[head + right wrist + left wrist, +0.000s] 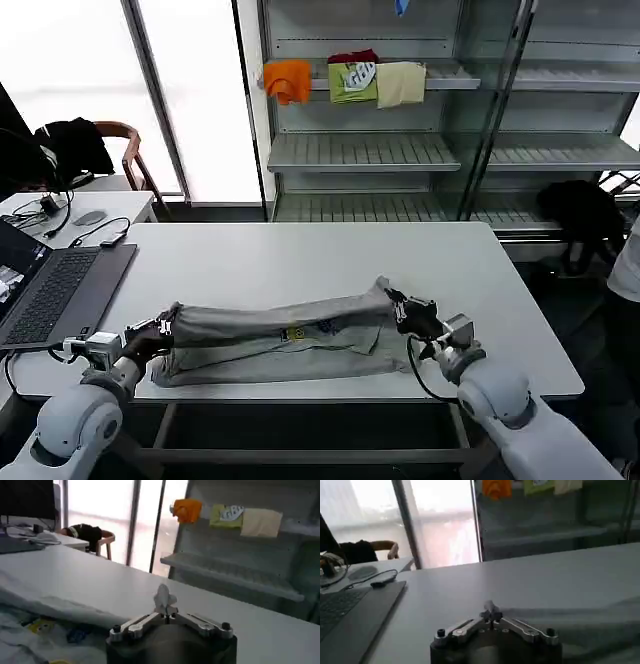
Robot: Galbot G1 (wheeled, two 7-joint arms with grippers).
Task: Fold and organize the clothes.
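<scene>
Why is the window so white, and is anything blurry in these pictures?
Head view: daylight blows out the window, and the white table shows soft glare. Left wrist view: the left pincer, pinching the light grey shirt, looks soft. Right wrist view: the right pincer pinches cloth; shelf garments blur.

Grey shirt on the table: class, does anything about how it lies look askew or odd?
Yes. The grey shirt is only half folded: the left gripper and right gripper pinch its ends, holding the top layer as a raised, wrinkled, slanting ridge.
</scene>
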